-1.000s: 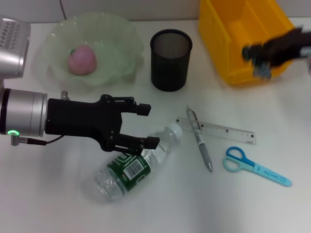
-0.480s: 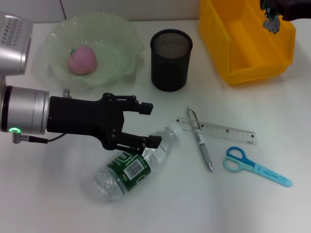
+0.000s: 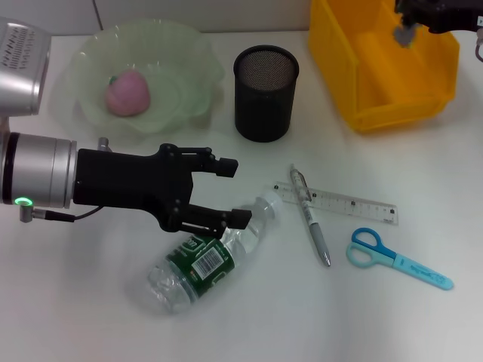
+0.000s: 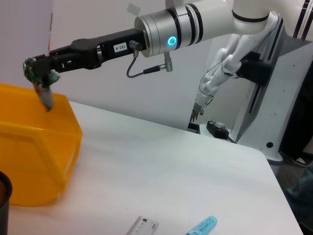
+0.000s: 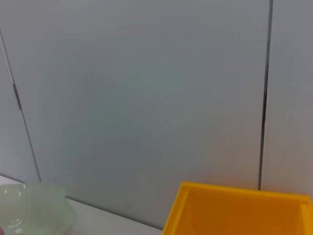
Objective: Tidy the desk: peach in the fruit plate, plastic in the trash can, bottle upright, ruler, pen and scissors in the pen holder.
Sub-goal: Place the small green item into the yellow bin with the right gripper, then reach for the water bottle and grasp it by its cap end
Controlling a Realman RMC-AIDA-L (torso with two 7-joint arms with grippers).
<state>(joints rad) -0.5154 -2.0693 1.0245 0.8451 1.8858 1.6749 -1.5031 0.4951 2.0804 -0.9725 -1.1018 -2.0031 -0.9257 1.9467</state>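
The left gripper (image 3: 230, 194) is seen well above the desk w/ its fingers spread wide; one fingertip (image 3: 238, 219) is high above the neck end of the bottle (image 3: 207, 258), the other (image 3: 226, 167) is clear of it, and nothing is gripped. The bottle is found lying on its side, cap end toward the ruler (image 3: 343, 204), green label up.

The right gripper (image 3: 411, 23) is held above the far side of the yellow trash can (image 3: 377, 83). A small crumpled piece of plastic (image 4: 41, 81) is pinched in its closed fingers, as shown in the left wrist view, where the piece hangs just over the bin's rim. The wall, the bin's edge and part of the plate are seen in the right wrist view.

The peach (image 3: 126, 94) is already in the pale green fruit plate (image 3: 189, 72). The black mesh pen holder (image 3: 264, 94) stands upright btwn plate and bin. The pen (image 3: 311, 225) is laid across the ruler's near end, touching it. The blue scissors (image 3: 396, 258) are placed just beside the ruler, nearer the robot, closed, handles toward the pen.
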